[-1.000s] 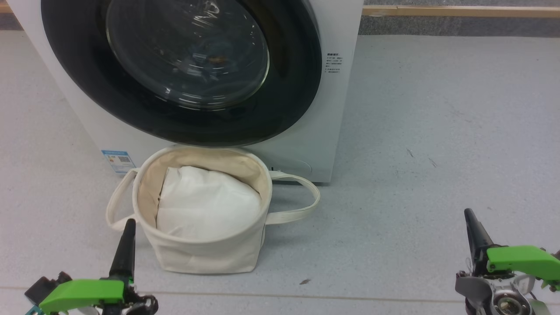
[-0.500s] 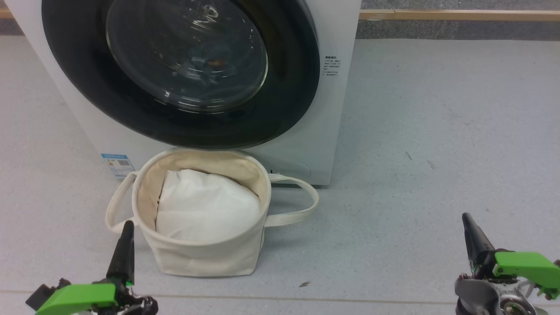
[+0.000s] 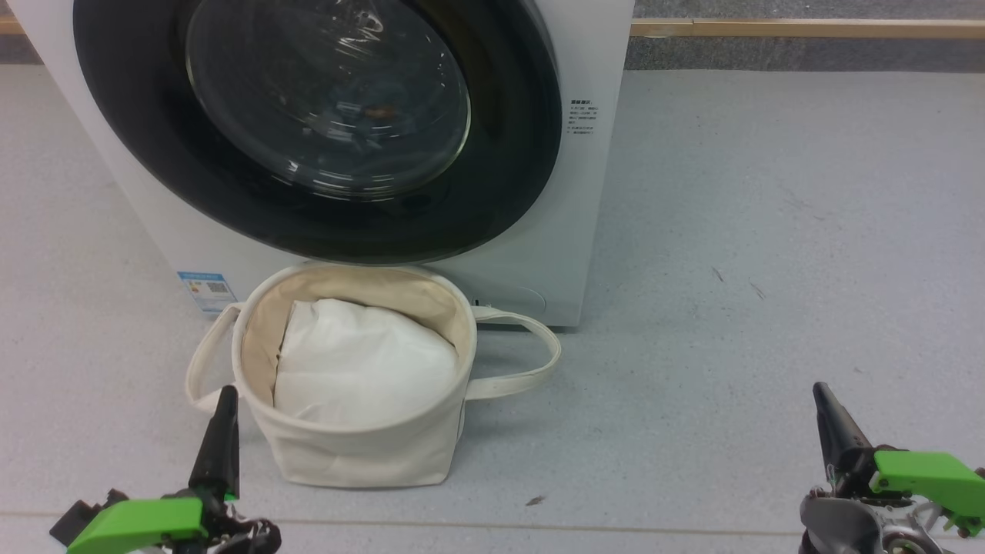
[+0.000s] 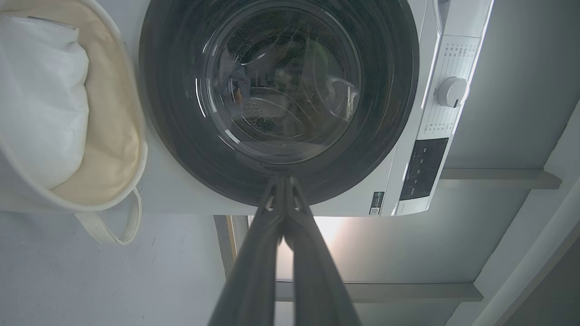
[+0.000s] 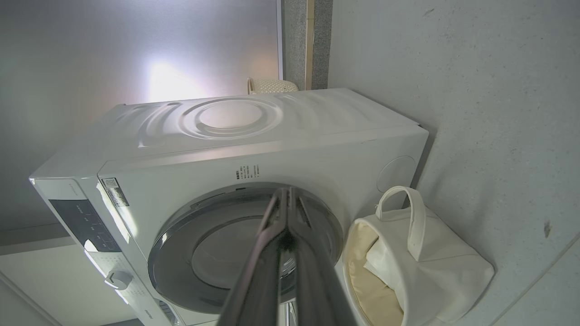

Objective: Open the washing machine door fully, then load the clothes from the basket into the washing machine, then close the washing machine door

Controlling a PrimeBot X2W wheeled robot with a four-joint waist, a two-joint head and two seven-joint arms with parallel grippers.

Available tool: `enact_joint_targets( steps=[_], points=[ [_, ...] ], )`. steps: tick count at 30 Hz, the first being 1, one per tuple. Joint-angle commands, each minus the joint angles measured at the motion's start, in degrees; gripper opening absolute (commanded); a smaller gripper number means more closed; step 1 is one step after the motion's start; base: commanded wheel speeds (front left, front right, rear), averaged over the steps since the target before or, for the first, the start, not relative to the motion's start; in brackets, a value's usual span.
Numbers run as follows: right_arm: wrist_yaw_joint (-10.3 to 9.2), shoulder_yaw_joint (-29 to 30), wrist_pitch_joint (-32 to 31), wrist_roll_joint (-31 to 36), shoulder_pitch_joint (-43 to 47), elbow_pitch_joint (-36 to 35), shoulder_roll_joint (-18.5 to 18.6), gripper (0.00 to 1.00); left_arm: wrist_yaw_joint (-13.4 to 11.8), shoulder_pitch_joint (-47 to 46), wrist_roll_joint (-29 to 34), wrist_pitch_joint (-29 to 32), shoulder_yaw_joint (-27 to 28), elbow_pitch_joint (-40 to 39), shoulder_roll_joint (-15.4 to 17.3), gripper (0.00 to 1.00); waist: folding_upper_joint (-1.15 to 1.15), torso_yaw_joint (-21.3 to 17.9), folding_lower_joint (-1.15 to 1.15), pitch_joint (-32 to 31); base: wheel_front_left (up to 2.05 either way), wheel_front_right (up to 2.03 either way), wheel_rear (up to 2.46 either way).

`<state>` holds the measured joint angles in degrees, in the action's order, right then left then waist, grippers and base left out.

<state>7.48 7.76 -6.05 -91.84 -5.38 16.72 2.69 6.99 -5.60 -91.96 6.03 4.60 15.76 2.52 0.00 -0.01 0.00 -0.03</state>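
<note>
The washing machine door point(image 3: 346, 223) sits shut, ahead of and between the grippers; the basket point(image 3: 362, 454) stands just right of the left gripper point(image 3: 225, 400). Both it and the right gripper point(image 3: 823, 396) are pinched together, empty. I'd check the door latched flush before backing off.

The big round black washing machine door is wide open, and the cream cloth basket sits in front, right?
No, the round glossy black door is shut against the white box-shaped washing machine, as the head view shows. The cream canvas basket does sit in front.
</note>
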Motion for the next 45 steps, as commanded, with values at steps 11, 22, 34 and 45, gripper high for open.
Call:
enact_joint_targets(
  steps=[11, 22, 34, 45],
  points=[
    [0.01, -1.1, -0.5, -0.2, -1.4, -2.2, 0.2, 0.0, -0.2, -0.9, -0.1, 0.5, 2.0, -2.2, 0.4, 0.0, 0.0, 0.0, 0.0, 0.0, 0.0, 0.0, 0.0],
    [0.01, -1.1, -0.5, -0.2, -1.4, -2.2, 0.2, 0.0, -0.2, -0.9, -0.1, 0.5, 2.0, -2.2, 0.4, 0.0, 0.0, 0.0, 0.0, 0.0, 0.0, 0.0, 0.0],
    [0.01, -1.1, -0.5, -0.2, -1.4, -2.2, 0.2, 0.0, -0.2, -0.9, -0.1, 0.5, 2.0, -2.2, 0.4, 0.0, 0.0, 0.0, 0.0, 0.0, 0.0, 0.0, 0.0],
    [0.01, -1.1, -0.5, -0.2, -1.4, -2.2, 0.2, 0.0, -0.2, -0.9, -0.1, 0.5, 2.0, -2.2, 0.4, 0.0, 0.0, 0.0, 0.0, 0.0, 0.0, 0.0, 0.0]
  ],
)
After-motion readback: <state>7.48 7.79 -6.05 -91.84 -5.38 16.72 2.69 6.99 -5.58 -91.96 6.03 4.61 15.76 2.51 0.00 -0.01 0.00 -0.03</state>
